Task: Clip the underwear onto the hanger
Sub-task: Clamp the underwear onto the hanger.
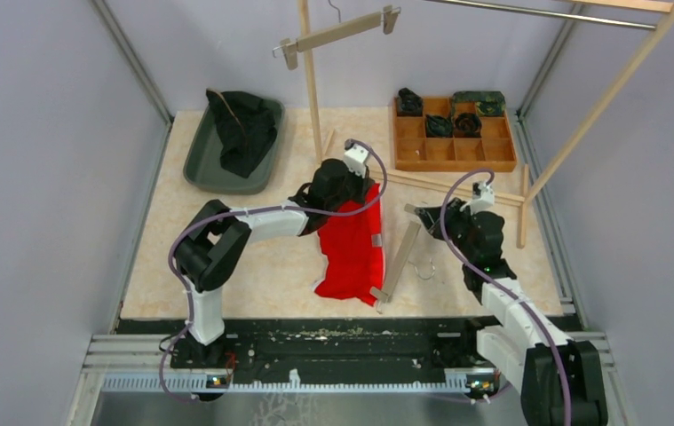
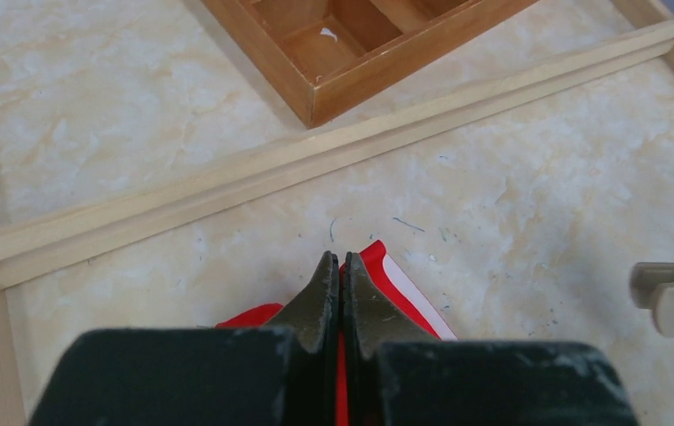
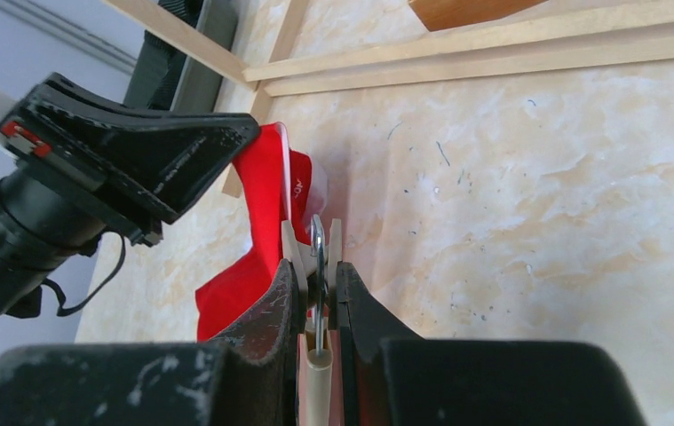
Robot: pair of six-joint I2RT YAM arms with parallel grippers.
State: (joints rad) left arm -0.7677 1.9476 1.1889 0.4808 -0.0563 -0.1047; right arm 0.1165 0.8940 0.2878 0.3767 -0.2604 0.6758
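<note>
The red underwear [image 1: 351, 244] lies spread on the table, its far corner lifted in my left gripper [image 1: 371, 189]. The left wrist view shows those jaws [image 2: 340, 266] shut on the red cloth [image 2: 376, 259] beside its white band. A beige hanger [image 1: 401, 257] lies just right of the underwear, running from near to far. My right gripper [image 1: 424, 216] is at its far end. In the right wrist view that gripper [image 3: 318, 271] is shut on the hanger's beige clip [image 3: 315, 235], squeezing it, with the red cloth [image 3: 262, 186] right beside the clip's mouth.
A grey bin [image 1: 193, 151] with dark clothes sits at the back left. A wooden compartment tray [image 1: 453, 166] with folded dark items is at the back right. The rack's post [image 1: 311, 80] and floor rails [image 1: 457, 186] stand between them. A second hanger [image 1: 337, 34] hangs above.
</note>
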